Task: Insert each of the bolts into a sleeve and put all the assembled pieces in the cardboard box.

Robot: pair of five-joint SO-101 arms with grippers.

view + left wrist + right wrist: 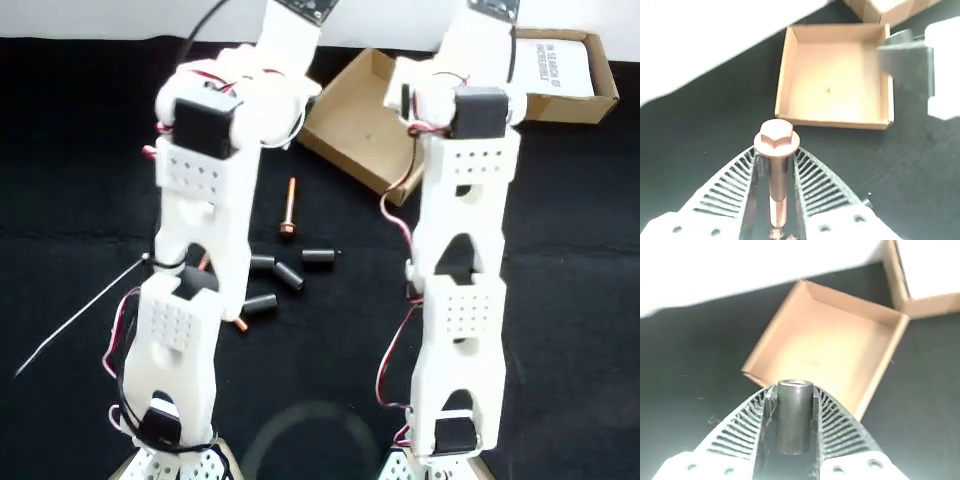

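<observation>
My left gripper (776,159) is shut on a copper bolt (776,141), hex head outward, held above the dark mat short of the cardboard box (835,80). My right gripper (793,394) is shut on a dark metal sleeve (793,417), open end outward, near a corner of the same box (830,347). In the high view the box (365,125) lies at the back between both arms. On the mat lie a loose bolt (290,205) and several black sleeves (318,257), (288,275), (260,304). Another copper bolt tip (240,325) pokes out beside the left arm.
A second cardboard box holding white paper (565,65) sits at the back right. The left arm (195,260) covers part of the loose pieces. The other arm's grey gripper (912,57) hangs over the box's far side. A white wall borders the mat behind.
</observation>
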